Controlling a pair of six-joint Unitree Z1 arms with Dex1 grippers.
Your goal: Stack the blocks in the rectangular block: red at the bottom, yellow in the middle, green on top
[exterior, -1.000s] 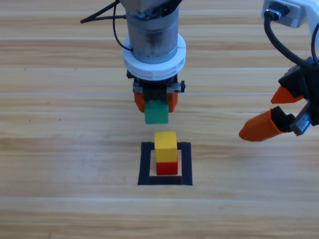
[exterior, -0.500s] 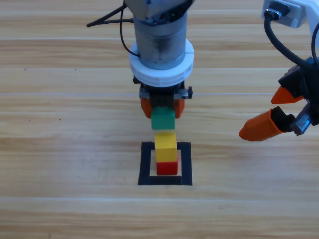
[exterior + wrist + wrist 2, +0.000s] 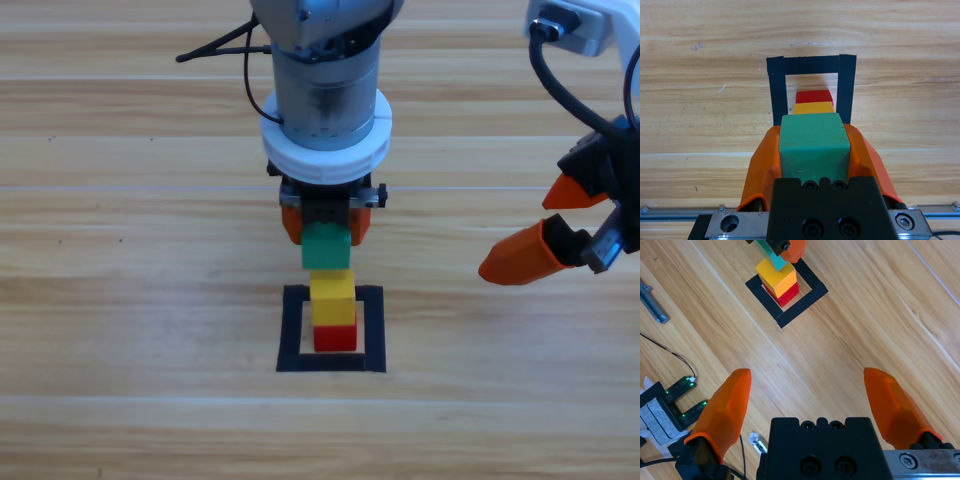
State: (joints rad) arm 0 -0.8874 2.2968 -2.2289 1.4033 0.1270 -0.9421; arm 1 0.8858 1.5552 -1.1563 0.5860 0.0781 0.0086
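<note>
Left gripper [image 3: 326, 222] pinches green cube [image 3: 326, 246] just above yellow cube [image 3: 332, 298], which sits on red cube [image 3: 335, 337] inside black tape rectangle [image 3: 294, 330] mid-table. Right gripper [image 3: 548, 227] waits, jaws spread, near table's right edge.

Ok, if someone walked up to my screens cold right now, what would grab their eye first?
First, the left hand at the table's middle, shut on the green cube and holding it just above the stack. Next, that stack itself: the yellow cube sitting on the red cube inside the black tape rectangle. Last, the right hand waiting at the right edge, its orange jaws spread wide and empty.
</note>
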